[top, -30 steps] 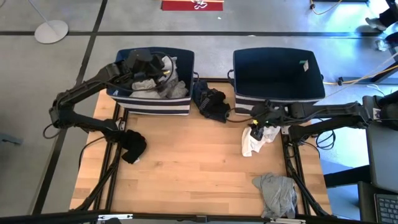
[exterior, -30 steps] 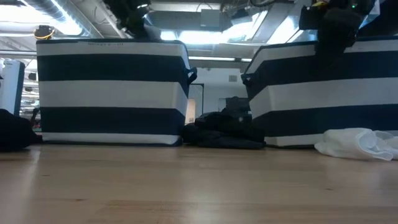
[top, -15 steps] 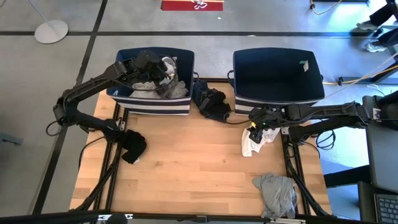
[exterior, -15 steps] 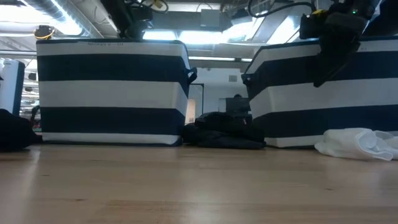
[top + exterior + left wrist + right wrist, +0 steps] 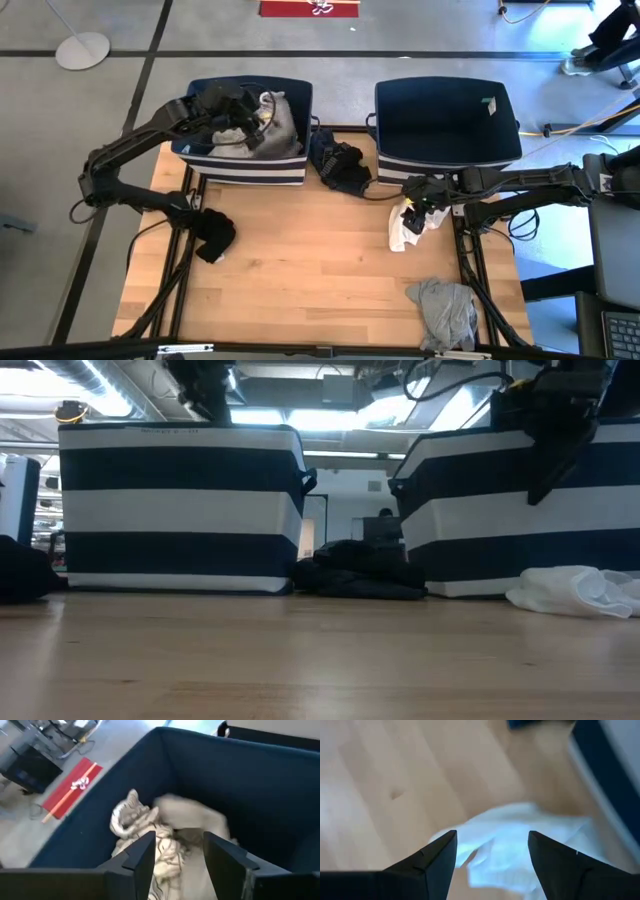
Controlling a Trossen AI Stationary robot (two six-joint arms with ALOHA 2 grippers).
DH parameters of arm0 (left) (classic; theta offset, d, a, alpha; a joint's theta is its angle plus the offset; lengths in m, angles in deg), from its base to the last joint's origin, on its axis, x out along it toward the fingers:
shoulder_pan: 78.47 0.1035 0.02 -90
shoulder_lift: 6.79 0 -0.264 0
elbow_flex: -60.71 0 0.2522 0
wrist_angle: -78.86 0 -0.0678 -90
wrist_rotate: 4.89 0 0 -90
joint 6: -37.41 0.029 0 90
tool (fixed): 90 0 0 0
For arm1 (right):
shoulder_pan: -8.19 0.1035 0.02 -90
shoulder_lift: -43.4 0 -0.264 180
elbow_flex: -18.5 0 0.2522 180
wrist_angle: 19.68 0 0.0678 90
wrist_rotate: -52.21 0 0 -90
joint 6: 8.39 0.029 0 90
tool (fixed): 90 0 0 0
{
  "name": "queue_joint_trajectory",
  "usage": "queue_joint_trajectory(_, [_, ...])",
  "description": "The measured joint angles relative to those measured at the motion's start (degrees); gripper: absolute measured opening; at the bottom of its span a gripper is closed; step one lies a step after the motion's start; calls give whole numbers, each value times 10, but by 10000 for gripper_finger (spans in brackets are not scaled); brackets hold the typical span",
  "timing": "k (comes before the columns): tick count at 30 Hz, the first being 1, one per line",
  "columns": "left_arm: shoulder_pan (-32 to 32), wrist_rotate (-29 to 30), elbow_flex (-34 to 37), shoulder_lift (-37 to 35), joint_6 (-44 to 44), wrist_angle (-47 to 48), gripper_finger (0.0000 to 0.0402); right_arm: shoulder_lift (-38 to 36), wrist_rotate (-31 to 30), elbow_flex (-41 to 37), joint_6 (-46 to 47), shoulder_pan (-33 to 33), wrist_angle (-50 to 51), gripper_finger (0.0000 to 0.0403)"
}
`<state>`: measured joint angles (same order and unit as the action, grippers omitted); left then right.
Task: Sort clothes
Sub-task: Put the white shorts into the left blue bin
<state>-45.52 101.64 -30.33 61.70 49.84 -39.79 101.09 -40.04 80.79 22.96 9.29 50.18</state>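
the left bin [image 5: 245, 165] at eleven o'clock already holds a heap of pale clothes [image 5: 262, 128], with the left gripper [image 5: 175, 851] above it, fingers spread and holding nothing. the right bin [image 5: 447, 120] at one o'clock looks bare. i'd call it under halfway: the right gripper [image 5: 492, 851] hangs wide open over a white garment [image 5: 408, 232] at three, a black pile [image 5: 338, 165] lies between the bins, a dark piece [image 5: 213, 233] at nine and a grey one [image 5: 446, 310] at five.

Overhead and table-level views share both bins [image 5: 247, 130]; wrist cameras look close

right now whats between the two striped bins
A heap of black clothes lies in the gap between the left bin and right bin, seen in the high and low views.
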Motion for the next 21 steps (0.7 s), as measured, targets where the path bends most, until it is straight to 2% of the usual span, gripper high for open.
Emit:
queue_joint_trajectory(7, [1,-24,0,-9,-45,69,172,0,64,0,46,0,7,246])
queue_joint_trajectory(13, [-12,-113,0,-9,-58,64,178,7,69,0,61,0,10,246])
queue_joint_trajectory(21, [-32,-115,0,-9,-58,53,178,42,65,0,75,0,24,246])
